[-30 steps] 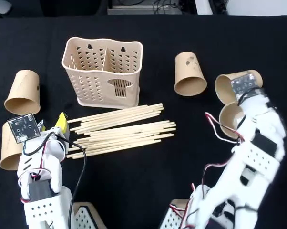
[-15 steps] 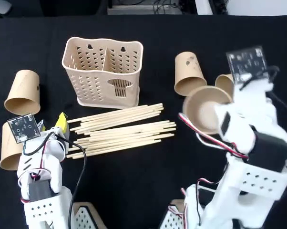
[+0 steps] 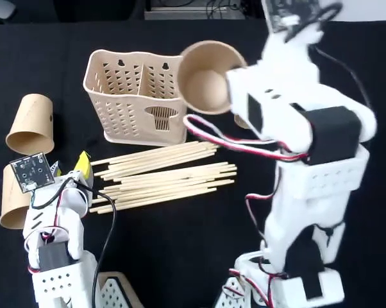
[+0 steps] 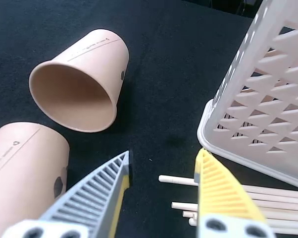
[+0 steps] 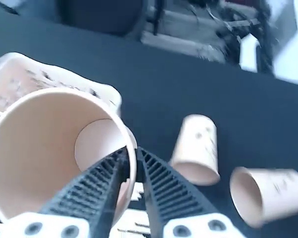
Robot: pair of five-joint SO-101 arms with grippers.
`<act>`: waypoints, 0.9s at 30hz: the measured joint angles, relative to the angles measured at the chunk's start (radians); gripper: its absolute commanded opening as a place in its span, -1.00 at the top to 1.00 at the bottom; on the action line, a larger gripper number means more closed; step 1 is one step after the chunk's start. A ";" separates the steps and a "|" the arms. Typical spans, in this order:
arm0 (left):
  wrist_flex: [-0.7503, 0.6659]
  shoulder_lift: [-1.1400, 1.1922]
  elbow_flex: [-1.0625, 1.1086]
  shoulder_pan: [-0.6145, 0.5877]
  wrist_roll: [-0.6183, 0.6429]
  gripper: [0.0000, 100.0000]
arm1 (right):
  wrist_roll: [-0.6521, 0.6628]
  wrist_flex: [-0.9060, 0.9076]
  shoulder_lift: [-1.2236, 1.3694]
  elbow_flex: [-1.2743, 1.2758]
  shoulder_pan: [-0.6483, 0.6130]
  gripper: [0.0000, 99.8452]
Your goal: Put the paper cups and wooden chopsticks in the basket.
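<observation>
My right gripper is shut on the rim of a paper cup, held in the air just right of the beige basket, mouth facing the high camera. The wooden chopsticks lie in a loose pile in front of the basket. My left gripper stands open at the pile's left end, empty. Two cups lie on their sides near it: one ahead of the fingers, another beside the grey finger. In the right wrist view, two further cups lie on the table beyond the held cup.
The table is covered in black cloth. The basket wall rises close to my left gripper's yellow finger, with chopstick ends just below it. The raised right arm covers the table's right side. Cables and equipment sit past the far edge.
The right arm has lifted the cup from the right side of the table and carried it left toward the basket. The left arm has stayed still.
</observation>
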 measured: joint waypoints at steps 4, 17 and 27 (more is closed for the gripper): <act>0.000 0.000 0.000 0.000 0.000 0.57 | 0.000 0.000 0.083 -0.094 -0.091 0.98; 0.000 0.000 0.000 0.000 0.000 0.57 | 0.000 -0.020 0.423 -0.353 -0.127 0.98; 0.000 0.000 0.000 0.000 0.000 0.57 | 0.000 -0.052 0.493 -0.486 -0.127 0.98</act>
